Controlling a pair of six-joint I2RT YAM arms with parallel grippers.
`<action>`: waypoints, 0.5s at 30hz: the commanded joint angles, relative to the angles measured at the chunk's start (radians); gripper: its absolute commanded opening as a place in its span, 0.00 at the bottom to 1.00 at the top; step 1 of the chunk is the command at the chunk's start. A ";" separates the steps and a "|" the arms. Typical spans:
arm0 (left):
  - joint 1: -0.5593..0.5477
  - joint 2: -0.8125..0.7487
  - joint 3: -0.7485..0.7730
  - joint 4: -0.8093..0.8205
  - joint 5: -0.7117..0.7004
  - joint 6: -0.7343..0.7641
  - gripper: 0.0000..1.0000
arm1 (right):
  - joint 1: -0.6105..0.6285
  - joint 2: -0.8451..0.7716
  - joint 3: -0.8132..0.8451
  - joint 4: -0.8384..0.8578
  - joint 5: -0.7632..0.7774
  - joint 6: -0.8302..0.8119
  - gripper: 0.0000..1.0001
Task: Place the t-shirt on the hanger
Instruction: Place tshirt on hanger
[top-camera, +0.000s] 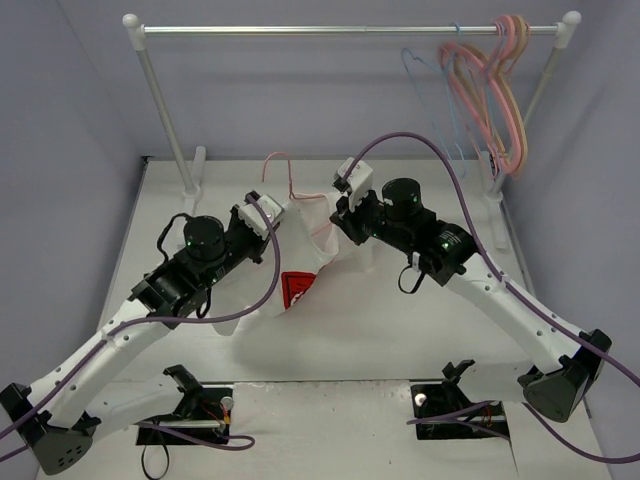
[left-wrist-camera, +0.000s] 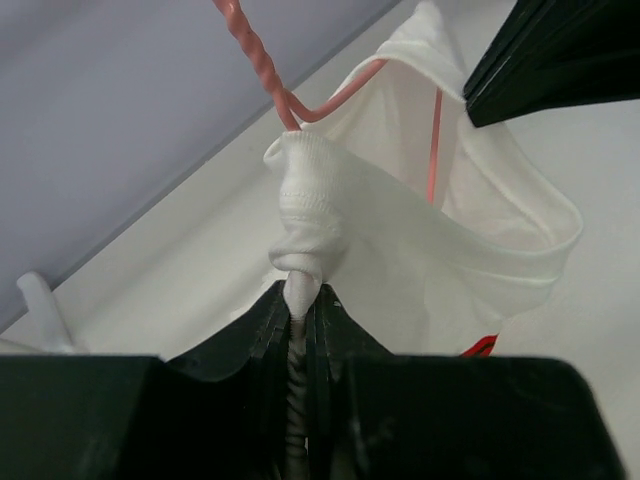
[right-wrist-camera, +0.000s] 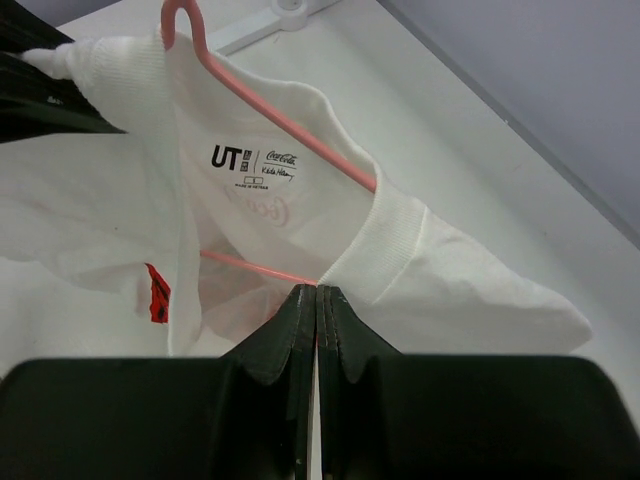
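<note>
The white t-shirt (top-camera: 300, 255) is held up bunched above mid-table, with part of its red print (top-camera: 295, 288) showing. The thin pinkish-red hanger (top-camera: 285, 170) sits in the neck opening, its hook poking out toward the back. My left gripper (top-camera: 268, 218) is shut on a bunched piece of the collar (left-wrist-camera: 300, 235), beside the hanger's twisted neck (left-wrist-camera: 255, 60). My right gripper (top-camera: 345, 215) is shut at the opposite collar edge (right-wrist-camera: 385, 245), where the hanger's lower wire (right-wrist-camera: 250, 265) meets the fingertips. The hanger's arm (right-wrist-camera: 290, 125) runs inside the collar above the neck label (right-wrist-camera: 250, 165).
A clothes rack's rail (top-camera: 350, 30) spans the back of the table on two sloping legs. A pale blue hanger (top-camera: 415, 65) and a bunch of thicker pink and peach hangers (top-camera: 490, 95) hang at its right end. The rack's feet (top-camera: 195, 180) stand at the table's back corners.
</note>
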 joint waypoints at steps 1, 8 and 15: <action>-0.002 -0.067 -0.065 0.312 0.089 -0.060 0.00 | 0.005 -0.028 0.021 0.062 -0.069 0.017 0.00; -0.002 -0.143 -0.226 0.460 0.096 -0.094 0.00 | 0.005 -0.026 0.035 0.012 -0.045 0.008 0.16; 0.000 -0.170 -0.286 0.494 0.106 -0.077 0.00 | -0.001 -0.039 0.081 -0.028 -0.066 -0.026 0.50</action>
